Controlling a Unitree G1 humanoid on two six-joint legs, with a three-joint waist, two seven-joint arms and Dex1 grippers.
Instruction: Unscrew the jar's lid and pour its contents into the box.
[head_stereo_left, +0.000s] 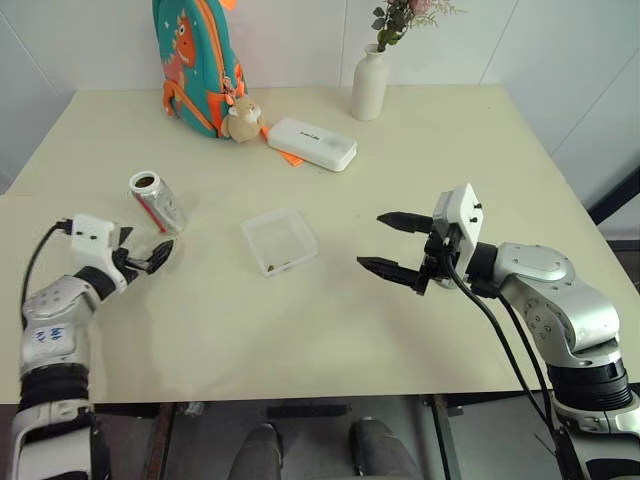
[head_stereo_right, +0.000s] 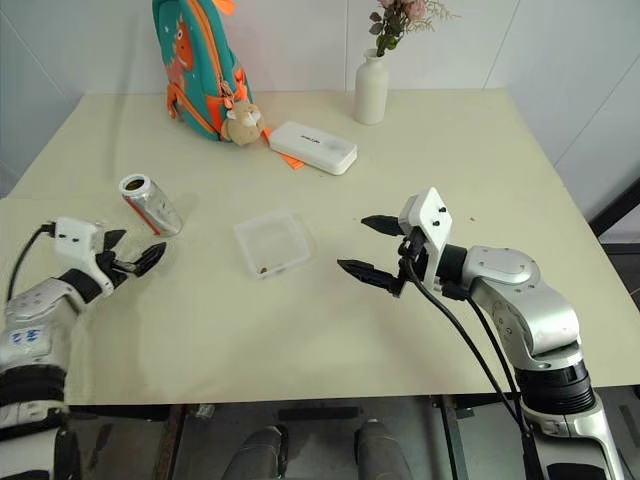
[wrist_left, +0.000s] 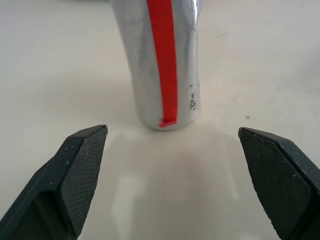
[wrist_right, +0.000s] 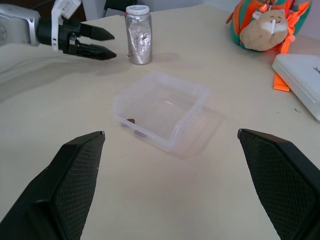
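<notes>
One jar (head_stereo_left: 158, 201) upright, mouth up, long axis vertical | both end effectors spread wide, empty

Bright, even, diffuse light leaves only soft, faint shadows on the table (head_stereo_left: 330, 330) beside the jar (wrist_left: 162, 65), whose crinkled metal shows white glare, while nearby black fingertips (wrist_left: 75, 175) look slightly soft in close-up.
</notes>
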